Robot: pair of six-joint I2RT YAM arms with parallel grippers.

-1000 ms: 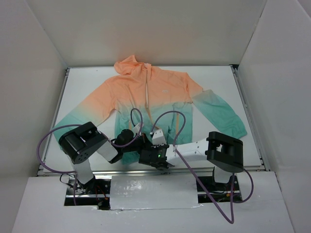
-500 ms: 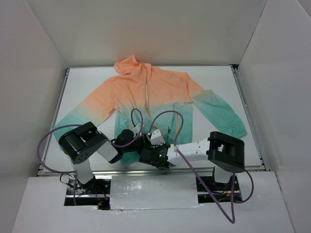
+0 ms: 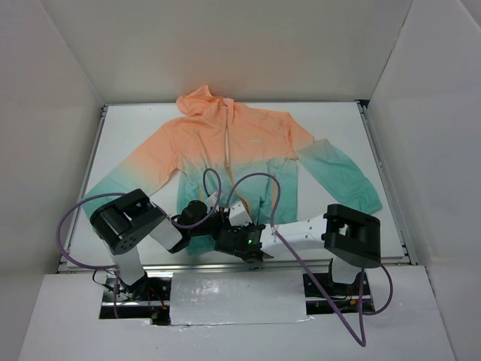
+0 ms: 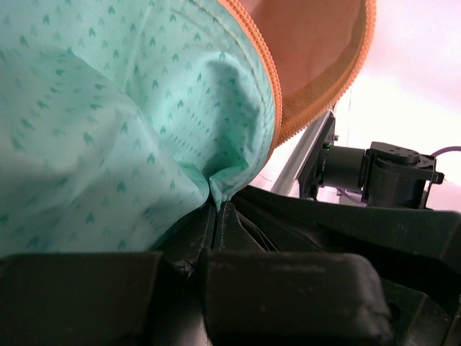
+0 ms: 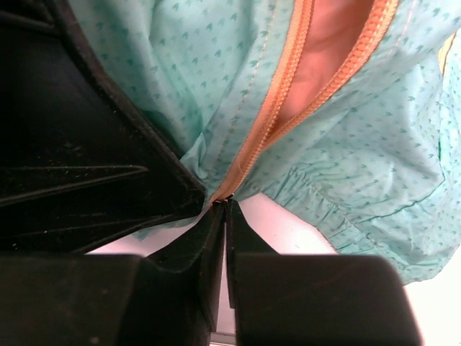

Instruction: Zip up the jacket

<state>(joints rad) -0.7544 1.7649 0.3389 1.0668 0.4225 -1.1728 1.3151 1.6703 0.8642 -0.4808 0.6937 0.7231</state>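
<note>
The jacket (image 3: 248,147) lies flat on the white table, hood at the far side, orange on top and teal at the hem. Its orange zipper (image 3: 227,143) is open at the chest and toward the hem. Both grippers meet at the middle of the hem. My left gripper (image 3: 213,223) (image 4: 217,204) is shut on a fold of the teal hem fabric (image 4: 144,130) beside the orange zipper teeth (image 4: 270,94). My right gripper (image 3: 237,228) (image 5: 227,202) is shut on the bottom end of the zipper (image 5: 277,108), where its two open tape halves join.
White walls enclose the table (image 3: 331,120) on three sides. Metal rails run along the left (image 3: 96,150), right (image 3: 379,165) and near edges. Purple cables (image 3: 263,177) loop over the jacket's lower front. The jacket's sleeves spread left (image 3: 113,184) and right (image 3: 342,169).
The right arm's wrist and gripper have shifted slightly left along the hem, and its cable loop moved with it. The left arm and jacket stay nearly as they were.
</note>
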